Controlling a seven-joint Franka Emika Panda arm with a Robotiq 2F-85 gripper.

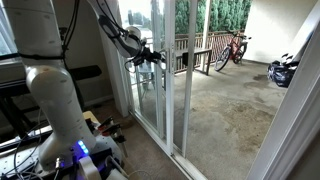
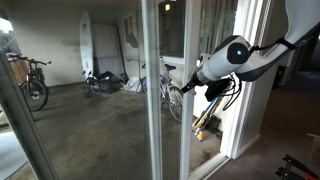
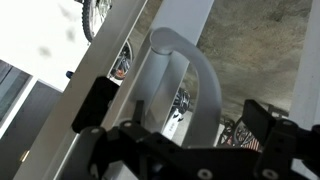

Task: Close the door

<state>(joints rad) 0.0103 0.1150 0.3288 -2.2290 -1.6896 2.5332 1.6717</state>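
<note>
The door is a tall glass panel with a white frame; its edge stile shows in both exterior views (image 1: 165,95) (image 2: 150,110) and in the wrist view (image 3: 185,15). Its white loop-shaped handle (image 3: 190,70) fills the middle of the wrist view. My gripper (image 3: 183,118) is open, with one black finger on each side of the handle and a gap to each. In both exterior views the gripper (image 1: 150,57) (image 2: 186,86) is up against the stile at about mid height. The handle itself is mostly hidden by the gripper in those views.
Outside is a concrete patio with a red bicycle (image 1: 232,48), a blue bag (image 1: 283,70), another bicycle (image 2: 35,80) and a white surfboard (image 2: 87,45). A fixed white-framed glass panel (image 1: 186,90) stands beside the door. The robot's white base (image 1: 60,110) stands indoors among cables.
</note>
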